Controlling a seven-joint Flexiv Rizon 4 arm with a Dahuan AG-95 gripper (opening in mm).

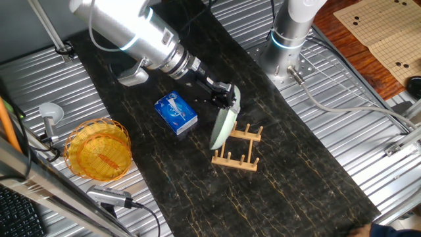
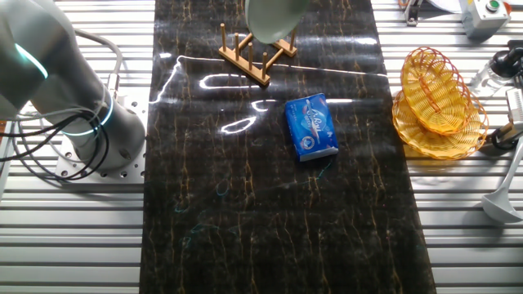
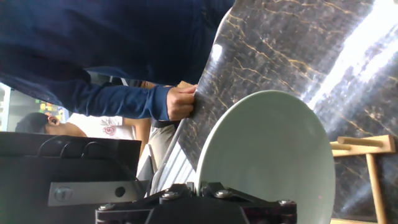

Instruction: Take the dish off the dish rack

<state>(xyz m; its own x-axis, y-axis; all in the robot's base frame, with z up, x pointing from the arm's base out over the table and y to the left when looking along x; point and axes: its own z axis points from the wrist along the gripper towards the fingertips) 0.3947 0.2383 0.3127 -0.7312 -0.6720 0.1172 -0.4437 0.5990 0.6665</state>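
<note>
The dish (image 1: 223,125) is a pale mint-green plate standing on edge and tilted, over the left end of the dish rack (image 1: 240,150), a small light-wood rack with pegs. My gripper (image 1: 228,97) is shut on the dish's upper rim. I cannot tell whether the lower edge still touches the rack. In the other fixed view the dish (image 2: 274,16) is at the top edge, hiding part of the rack (image 2: 253,53). In the hand view the dish (image 3: 267,155) fills the lower middle, its rim between my fingers (image 3: 177,191), and the rack (image 3: 367,149) is at the right.
A blue packet (image 1: 175,113) lies left of the rack on the dark mat. A yellow woven basket (image 1: 99,148) stands at the left on the metal table. The arm's base (image 1: 289,39) is at the back. A person's arm (image 3: 124,99) shows in the hand view.
</note>
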